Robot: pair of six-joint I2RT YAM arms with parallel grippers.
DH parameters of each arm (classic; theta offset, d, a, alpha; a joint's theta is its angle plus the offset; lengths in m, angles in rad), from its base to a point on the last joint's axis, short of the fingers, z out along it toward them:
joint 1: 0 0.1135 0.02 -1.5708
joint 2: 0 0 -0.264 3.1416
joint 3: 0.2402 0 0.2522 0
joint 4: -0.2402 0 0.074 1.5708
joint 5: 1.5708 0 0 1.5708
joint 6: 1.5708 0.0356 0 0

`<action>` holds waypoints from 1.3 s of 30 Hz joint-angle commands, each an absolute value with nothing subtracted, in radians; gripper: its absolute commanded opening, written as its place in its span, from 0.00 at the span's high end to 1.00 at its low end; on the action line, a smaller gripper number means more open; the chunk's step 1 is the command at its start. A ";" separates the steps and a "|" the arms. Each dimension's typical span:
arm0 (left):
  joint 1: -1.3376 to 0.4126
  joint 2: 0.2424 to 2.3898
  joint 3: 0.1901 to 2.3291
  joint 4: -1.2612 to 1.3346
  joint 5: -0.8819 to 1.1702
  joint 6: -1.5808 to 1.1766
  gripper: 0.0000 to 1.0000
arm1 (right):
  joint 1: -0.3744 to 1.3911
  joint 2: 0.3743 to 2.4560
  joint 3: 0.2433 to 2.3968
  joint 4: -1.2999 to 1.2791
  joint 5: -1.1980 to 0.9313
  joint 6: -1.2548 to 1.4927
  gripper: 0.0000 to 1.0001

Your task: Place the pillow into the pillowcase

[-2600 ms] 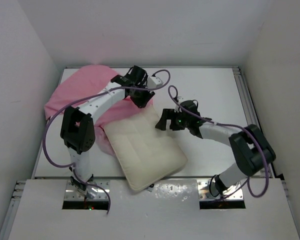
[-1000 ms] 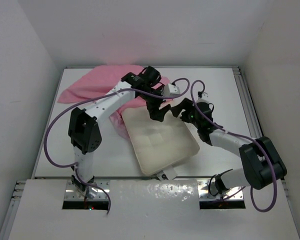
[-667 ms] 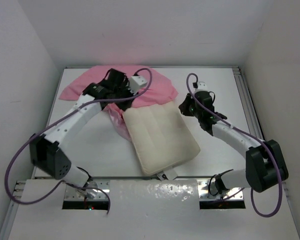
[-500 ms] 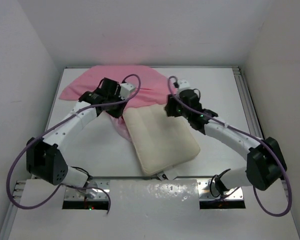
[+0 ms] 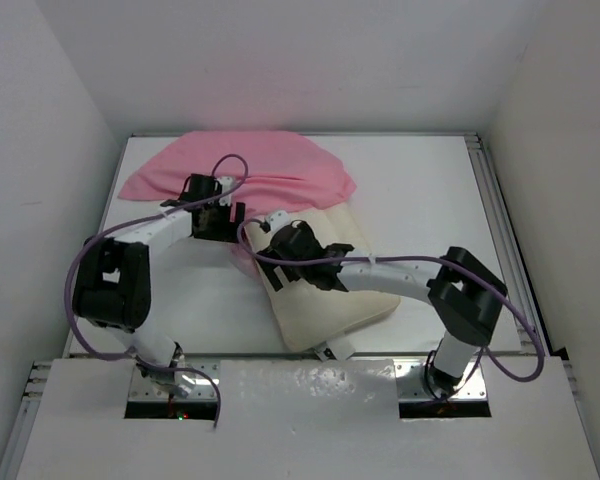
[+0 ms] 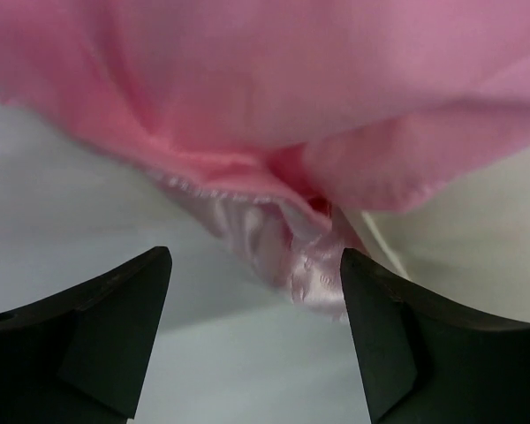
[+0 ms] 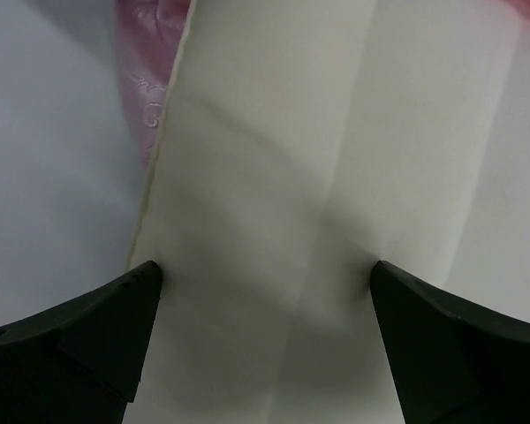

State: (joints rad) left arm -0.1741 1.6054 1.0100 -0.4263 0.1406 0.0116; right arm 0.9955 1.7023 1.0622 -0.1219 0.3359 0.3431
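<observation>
From above, the pillow [image 5: 350, 285] lies on the surface [image 5: 420, 190] with its long axis running from the near edge up toward the pillowcase [image 5: 250, 170]. Its far end meets the pink hem, though I can't tell whether it sits inside the mouth or just under a flap. The left gripper [image 5: 215, 225] hangs at the crumpled hem beside the pillow's far-left corner. The right gripper [image 5: 290, 262] is over the pillow's left half.

On the left wrist, the 2 fingers are spread, with a bunched satin fold straight ahead between them and nothing pinched.

On the right wrist, the fingers are spread wide across the cream panel and hold nothing. Pink cloth shows at the upper left, so the opening lies ahead and left. I judge the left arm nearer the hem.
</observation>
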 commanded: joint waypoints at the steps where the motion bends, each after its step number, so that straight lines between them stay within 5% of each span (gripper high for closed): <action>1: -0.175 1.680 0.988 -0.281 0.201 -0.040 0.24 | 1.002 1.774 1.126 -0.144 0.381 0.415 0.01; 4: -0.196 1.749 0.996 -0.250 0.206 -0.058 0.23 | 0.980 1.825 1.144 -0.175 0.358 0.490 0.01; 6: -0.198 1.798 1.009 -0.247 0.201 -0.074 0.27 | 0.959 1.827 1.118 -0.141 0.315 0.529 0.15; 7: -0.195 1.810 1.014 -0.248 0.212 -0.093 0.35 | 0.954 1.825 1.092 -0.109 0.307 0.563 0.26; 8: -0.186 1.821 1.022 -0.245 0.244 -0.103 0.63 | 0.945 1.824 1.083 -0.089 0.301 0.575 0.53; 10: -0.178 1.816 1.023 -0.232 0.309 -0.109 0.96 | 0.925 1.819 1.059 -0.034 0.276 0.589 0.83; 11: -0.176 1.801 1.032 -0.238 0.317 -0.109 1.00 | 0.916 1.818 1.058 -0.022 0.262 0.597 0.99; 12: -0.176 1.792 1.041 -0.250 0.330 -0.089 1.00 | 0.905 1.819 1.061 -0.015 0.232 0.609 1.00; 22: -0.215 1.655 1.137 -0.851 0.572 0.518 1.00 | 0.761 1.770 1.204 0.159 0.316 0.773 1.00; 30: -0.294 1.632 1.160 -1.029 0.588 0.762 1.00 | 0.802 1.841 1.250 0.164 0.385 0.842 1.00; 32: -0.291 1.644 1.184 -1.034 0.572 0.758 0.80 | 0.798 1.842 1.233 0.134 0.312 0.836 1.00; 35: -0.281 1.655 1.326 -1.115 0.549 0.787 0.54 | 0.773 1.783 1.135 0.118 0.238 0.824 0.64; 36: -0.272 1.655 1.380 -1.158 0.551 0.791 0.52 | 0.753 1.755 1.071 0.144 0.215 0.813 0.29; 39: -0.268 1.680 1.599 -1.198 0.558 0.781 0.43 | 0.717 1.646 0.985 0.129 0.199 0.801 0.18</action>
State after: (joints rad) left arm -0.2733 1.6970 1.4132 -1.1389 0.5117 0.7303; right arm 0.7647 1.7580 1.0519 0.1043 0.2138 0.8093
